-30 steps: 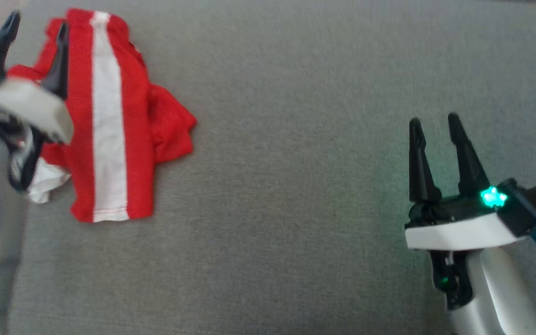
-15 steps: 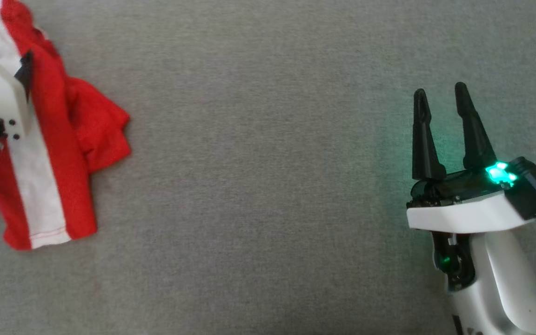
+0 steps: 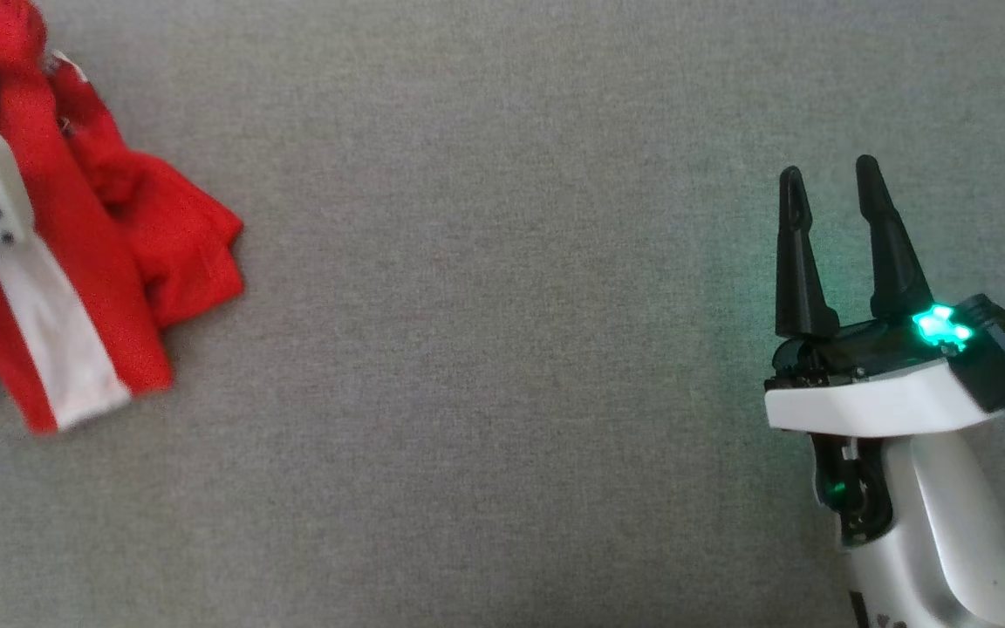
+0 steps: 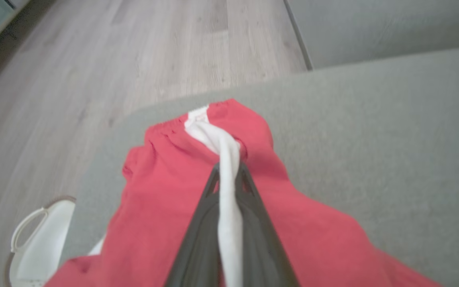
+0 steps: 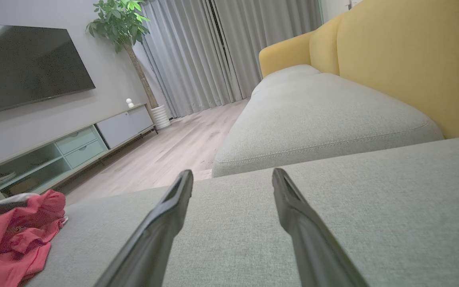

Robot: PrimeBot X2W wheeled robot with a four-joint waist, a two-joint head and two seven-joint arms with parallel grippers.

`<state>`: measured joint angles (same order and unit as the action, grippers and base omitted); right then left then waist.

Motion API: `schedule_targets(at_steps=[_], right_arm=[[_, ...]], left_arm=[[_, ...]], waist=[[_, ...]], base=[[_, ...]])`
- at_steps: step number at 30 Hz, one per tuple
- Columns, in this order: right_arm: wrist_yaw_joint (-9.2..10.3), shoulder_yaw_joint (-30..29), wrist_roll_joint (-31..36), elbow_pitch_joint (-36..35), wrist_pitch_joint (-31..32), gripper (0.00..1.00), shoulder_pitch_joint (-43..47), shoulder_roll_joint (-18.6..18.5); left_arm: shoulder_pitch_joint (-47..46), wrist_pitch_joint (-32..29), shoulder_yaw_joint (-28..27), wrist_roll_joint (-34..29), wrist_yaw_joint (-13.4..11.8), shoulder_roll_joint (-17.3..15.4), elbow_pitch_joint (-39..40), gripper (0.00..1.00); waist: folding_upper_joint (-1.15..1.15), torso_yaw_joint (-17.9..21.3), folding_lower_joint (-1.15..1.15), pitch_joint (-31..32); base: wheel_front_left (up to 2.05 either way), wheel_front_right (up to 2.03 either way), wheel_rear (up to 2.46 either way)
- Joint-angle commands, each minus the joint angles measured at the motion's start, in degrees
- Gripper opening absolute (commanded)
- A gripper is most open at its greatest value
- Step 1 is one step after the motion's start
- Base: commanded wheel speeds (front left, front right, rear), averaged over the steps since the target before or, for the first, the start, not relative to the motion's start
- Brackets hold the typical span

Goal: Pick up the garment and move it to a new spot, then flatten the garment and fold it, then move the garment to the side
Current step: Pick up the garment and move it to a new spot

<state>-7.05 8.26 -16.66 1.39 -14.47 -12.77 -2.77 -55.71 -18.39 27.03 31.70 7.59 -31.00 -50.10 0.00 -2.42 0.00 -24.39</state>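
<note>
We see the garment (image 3: 119, 253), red with a white stripe (image 3: 58, 349), bunched at the left edge of the head view on the grey cushion (image 3: 502, 349). In the left wrist view our left end effector (image 4: 228, 169) is clamped on that stripe, near the cushion's edge above the wood floor (image 4: 134, 59). Our right end effector (image 3: 828, 174), fingers apart, sits lower right, well apart from the garment.

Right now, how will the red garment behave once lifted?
Likely floppy: the garment bunches where the left gripper pinches it. Probably light, since its folds look thin. Its loose end may drag across the cushion.
</note>
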Motion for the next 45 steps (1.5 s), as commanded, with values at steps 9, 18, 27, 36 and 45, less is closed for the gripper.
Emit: schedule_targets(at_steps=[9, 18, 27, 36, 45], right_arm=[[-0.44, 1.09, -2.15, 0.01, -0.52, 1.0, 1.22, -0.1], [-0.44, 0.84, -4.8, 1.15, -0.52, 1.0, 3.36, -0.1], [-0.44, 1.42, -6.77, 0.95, -0.52, 1.0, 2.93, -0.1], [-0.44, 1.71, -7.65, -0.43, -0.52, 1.0, 0.93, -0.1], [-0.44, 0.32, -8.27, -1.27, -0.52, 1.0, -0.82, -0.1]], left_arm=[[-8.99, 20.17, -6.23, 2.23, -0.14, -0.62, 4.36, 0.0], [-7.15, 23.8, -6.14, 7.03, -0.11, 3.68, 10.9, 0.0], [-0.8, 19.38, -3.59, 10.53, -2.9, 10.37, 24.11, 0.0], [1.87, 18.89, -0.67, 11.45, -7.4, 18.28, 32.13, 0.0], [2.41, 26.89, 0.24, 13.85, -9.72, 26.87, 29.8, 0.0]], waist=[[0.0, -1.01, 0.0, 7.64], [0.0, -0.19, 0.0, 13.97], [0.0, 5.09, 0.0, 15.76], [0.0, 15.02, 0.0, 12.67], [0.0, 20.7, 0.0, 8.41]], base=[[0.0, 0.0, 0.0], [0.0, 0.0, 0.0], [0.0, 0.0, 0.0], [0.0, 0.0, 0.0], [0.0, 0.0, 0.0]])
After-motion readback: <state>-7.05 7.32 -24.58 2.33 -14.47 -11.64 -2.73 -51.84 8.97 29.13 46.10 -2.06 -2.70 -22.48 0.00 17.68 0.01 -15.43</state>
